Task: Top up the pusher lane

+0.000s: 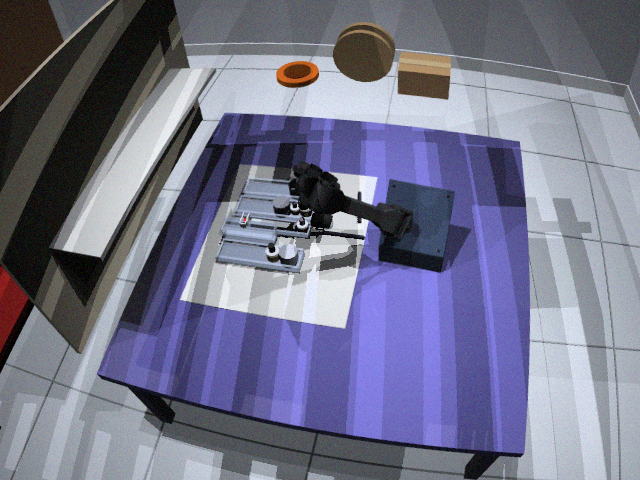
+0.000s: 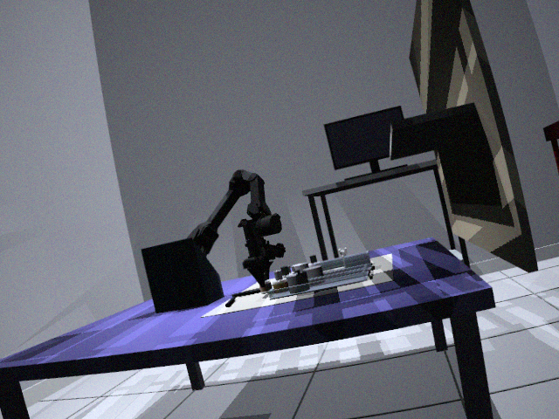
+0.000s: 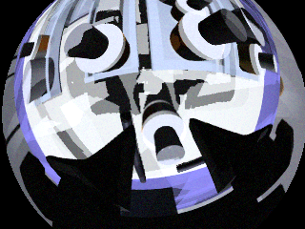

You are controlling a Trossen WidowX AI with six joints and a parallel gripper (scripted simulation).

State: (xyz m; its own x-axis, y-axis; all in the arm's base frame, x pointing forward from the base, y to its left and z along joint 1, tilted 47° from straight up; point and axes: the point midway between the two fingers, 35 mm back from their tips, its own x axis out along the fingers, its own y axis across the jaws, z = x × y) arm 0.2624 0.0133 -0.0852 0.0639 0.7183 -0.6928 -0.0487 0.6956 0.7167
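Loose jar stood upright on the surface between the spread fingers of the tool, sprung lane towards eleven o'clock in the wrist view; grasping seemed in hand, and a secure pinch was needed before lifting.
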